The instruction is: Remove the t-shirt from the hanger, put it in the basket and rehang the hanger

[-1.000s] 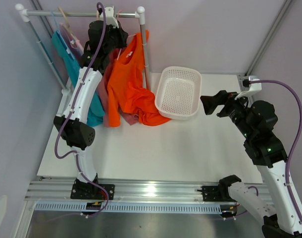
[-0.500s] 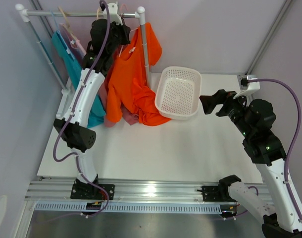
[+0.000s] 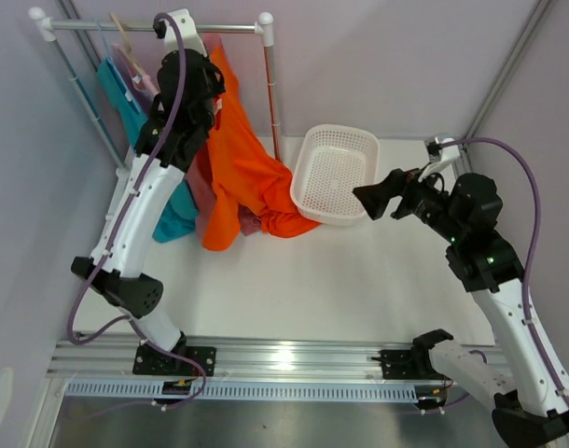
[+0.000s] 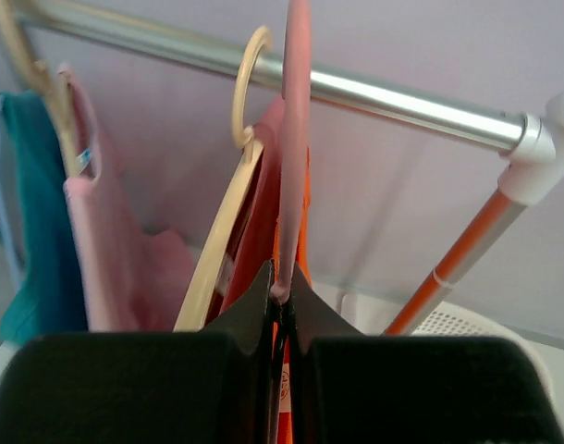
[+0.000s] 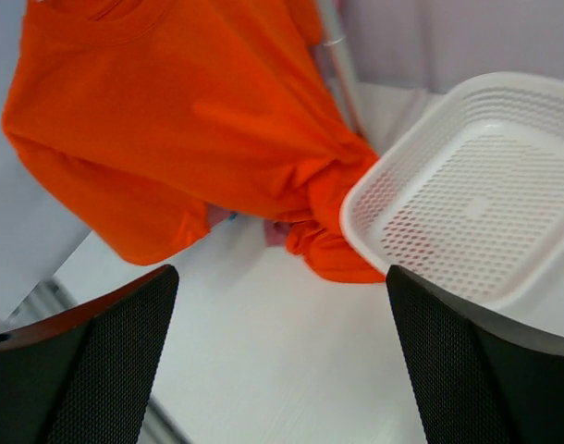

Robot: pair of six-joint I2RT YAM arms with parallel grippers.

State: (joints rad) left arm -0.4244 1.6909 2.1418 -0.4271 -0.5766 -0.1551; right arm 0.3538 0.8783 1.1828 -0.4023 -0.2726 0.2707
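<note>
The orange t-shirt (image 3: 238, 173) hangs at the right part of the clothes rack, and its lower end lies bunched on the table beside the basket. My left gripper (image 3: 201, 89) is high up by the rail and is shut on a thin pink hanger (image 4: 294, 139). The hanger rises in front of the rail (image 4: 402, 97), with orange cloth (image 4: 305, 250) just beneath the jaws (image 4: 282, 282). My right gripper (image 3: 373, 198) is open and empty above the table, at the basket's near edge. Its view shows the t-shirt (image 5: 171, 120) ahead between the wide-spread fingers (image 5: 88, 370).
A white mesh basket (image 3: 336, 173) stands right of the shirt and also shows in the right wrist view (image 5: 485, 185). A cream hanger (image 4: 222, 240), a pink garment (image 4: 97, 240) and a teal garment (image 3: 126, 112) hang on the rack. The orange rack post (image 3: 270, 103) stands between shirt and basket.
My left gripper has moved left along the rail with the hanger, swinging the orange t-shirt left. My right gripper has moved left, closer to the basket and shirt.
</note>
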